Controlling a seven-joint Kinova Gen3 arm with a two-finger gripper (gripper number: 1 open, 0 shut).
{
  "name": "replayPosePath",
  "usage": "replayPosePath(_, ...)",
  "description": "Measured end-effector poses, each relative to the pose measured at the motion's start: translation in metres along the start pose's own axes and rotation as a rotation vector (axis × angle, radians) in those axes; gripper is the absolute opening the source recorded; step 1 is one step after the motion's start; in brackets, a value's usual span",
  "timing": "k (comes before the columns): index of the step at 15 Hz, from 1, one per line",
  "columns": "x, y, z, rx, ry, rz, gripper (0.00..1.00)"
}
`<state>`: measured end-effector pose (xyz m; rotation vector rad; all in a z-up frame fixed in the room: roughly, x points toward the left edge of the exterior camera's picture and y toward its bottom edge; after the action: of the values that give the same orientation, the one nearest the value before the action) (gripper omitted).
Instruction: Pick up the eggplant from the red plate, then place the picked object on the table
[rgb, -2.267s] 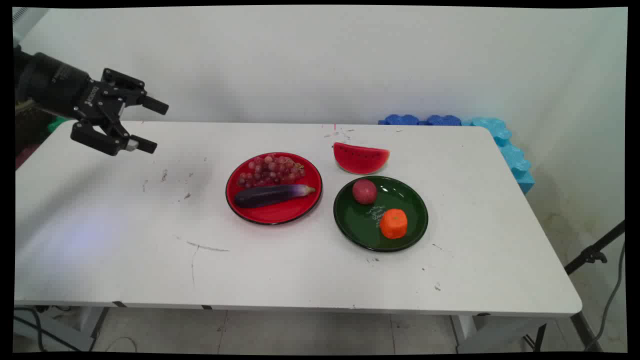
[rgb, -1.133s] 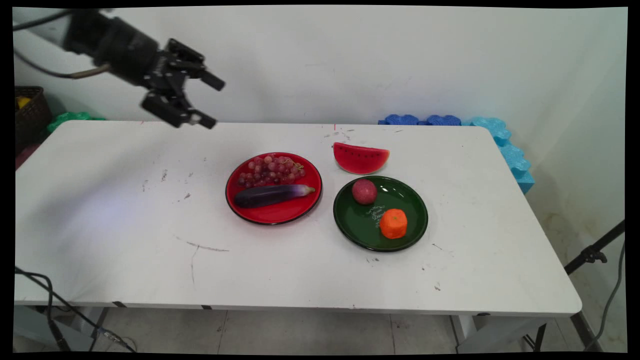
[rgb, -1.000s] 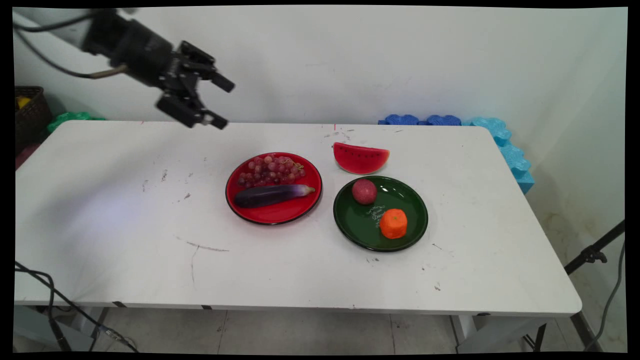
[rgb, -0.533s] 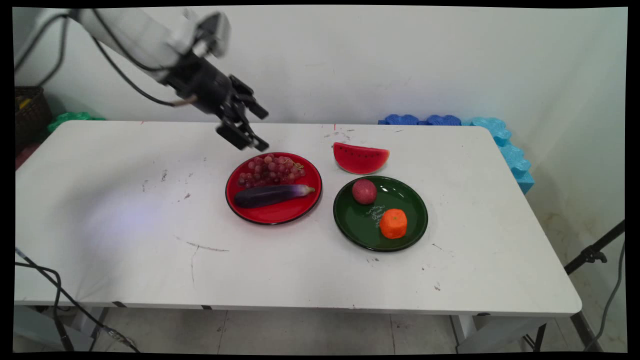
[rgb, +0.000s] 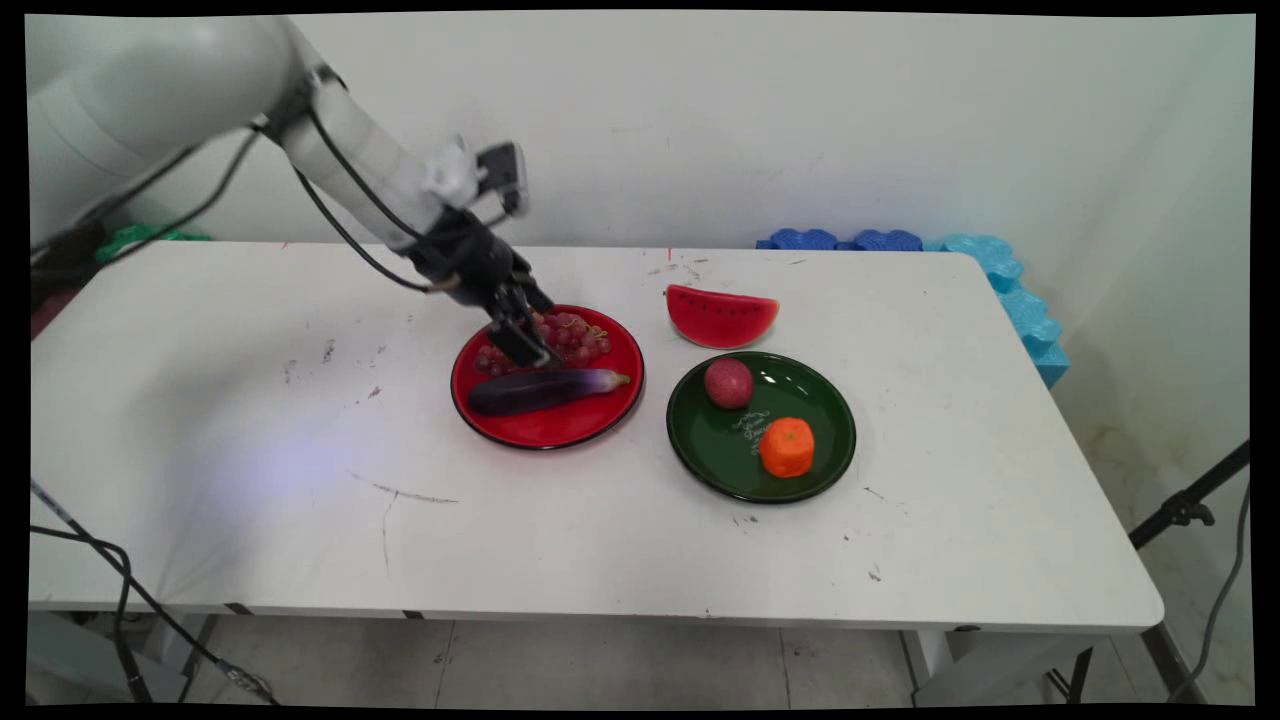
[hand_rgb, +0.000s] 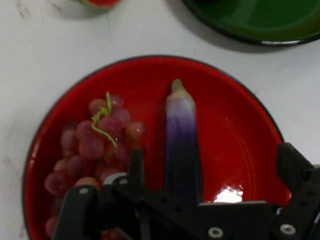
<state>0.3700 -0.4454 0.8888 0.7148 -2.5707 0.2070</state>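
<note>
Purple eggplant (hand_rgb: 181, 145) lies lengthwise between the wide-open, empty fingers (hand_rgb: 136, 167), stem tip pointing away.

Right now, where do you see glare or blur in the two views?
Hand view: a white glare spot on the red plate, right of the eggplant. Main view: the hand over the grapes is slightly blurred; plates are sharp.

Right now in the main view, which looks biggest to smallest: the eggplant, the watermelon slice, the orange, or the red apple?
1. eggplant, longest
2. watermelon slice
3. orange
4. red apple; it looks only slightly smaller than the orange, so that pair is close.
</note>
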Motion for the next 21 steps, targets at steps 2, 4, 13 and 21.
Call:
replayPosePath(2, -0.003, -0.001, 0.024, 0.0, -0.027, -0.023, 1.0)
replayPosePath(4, -0.006, -0.004, 0.044, 0.003, -0.051, -0.042, 1.0)
replayPosePath(13, -0.019, -0.002, 0.092, -0.026, -0.124, -0.09, 1.0)
replayPosePath(21, -0.013, 0.012, 0.089, -0.053, -0.108, -0.076, 0.0)
